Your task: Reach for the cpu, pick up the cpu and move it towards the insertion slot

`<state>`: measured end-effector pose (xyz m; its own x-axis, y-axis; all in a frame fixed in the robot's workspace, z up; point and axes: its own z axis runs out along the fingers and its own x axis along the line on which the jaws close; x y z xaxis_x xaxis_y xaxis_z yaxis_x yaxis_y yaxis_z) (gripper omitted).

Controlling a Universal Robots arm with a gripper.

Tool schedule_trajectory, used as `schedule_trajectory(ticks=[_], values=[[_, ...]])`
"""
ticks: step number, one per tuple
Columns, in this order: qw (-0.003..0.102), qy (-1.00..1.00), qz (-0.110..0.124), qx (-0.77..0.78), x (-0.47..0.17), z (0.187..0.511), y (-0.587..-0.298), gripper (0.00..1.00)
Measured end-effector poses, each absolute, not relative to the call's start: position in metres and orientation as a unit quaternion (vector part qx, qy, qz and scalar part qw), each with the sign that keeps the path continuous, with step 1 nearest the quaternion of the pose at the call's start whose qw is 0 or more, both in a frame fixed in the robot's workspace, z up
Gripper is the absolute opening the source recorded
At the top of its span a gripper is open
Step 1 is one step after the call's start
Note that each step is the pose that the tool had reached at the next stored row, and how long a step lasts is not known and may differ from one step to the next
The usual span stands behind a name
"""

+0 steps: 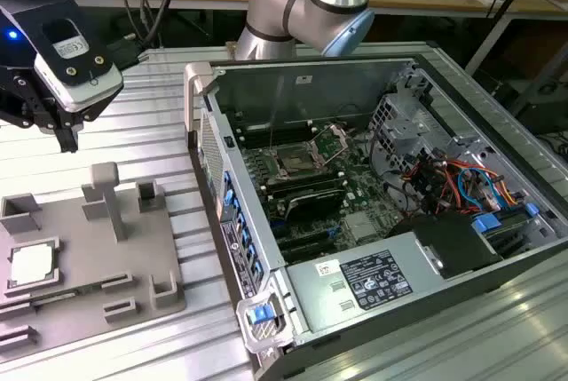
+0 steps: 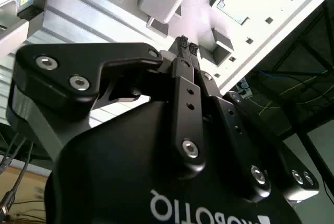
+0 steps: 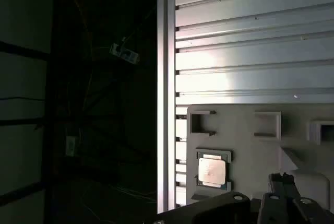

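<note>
Our gripper (image 1: pixel 68 137) hangs empty, pinched together. In the exterior view, the cpu (image 1: pixel 31 264) lies toward seven o'clock from it, well apart.

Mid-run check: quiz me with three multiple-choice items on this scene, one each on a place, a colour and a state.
1. The cpu lies:
A in a recess of the holder tray
B on the floor
C on a chair

2. The cpu's top is:
A black
B silvery
C red

3. The gripper is:
A carrying the cpu
B pressing on the cpu
C raised off the tray, holding nothing

Answers:
1 A, the exterior view shows it seated in a tray recess.
2 B, its top shows pale and metallic in the first wrist view.
3 C, it hangs apart from the cpu with nothing in its fingers.
</note>
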<state>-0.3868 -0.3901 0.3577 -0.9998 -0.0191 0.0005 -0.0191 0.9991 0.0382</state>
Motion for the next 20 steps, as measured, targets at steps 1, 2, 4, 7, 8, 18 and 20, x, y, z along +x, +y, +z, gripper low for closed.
schedule_trajectory(ticks=[1,2,4,7,8,18,20], values=[[0.000,-1.000,-0.019,0.010,-0.387,0.358,-0.390,0.11],[0.000,-1.000,-0.019,0.010,-0.387,0.358,-0.390,0.11],[0.000,-1.000,-0.019,0.010,-0.387,0.358,-0.390,0.11],[0.000,-1.000,-0.019,0.010,-0.387,0.358,-0.390,0.11],[0.000,-1.000,-0.019,0.010,-0.388,0.358,-0.390,0.11],[0.000,-1.000,-0.019,0.010,-0.397,0.357,-0.390,0.11],[0.000,-1.000,-0.019,0.010,-0.399,0.357,-0.391,0.11]])
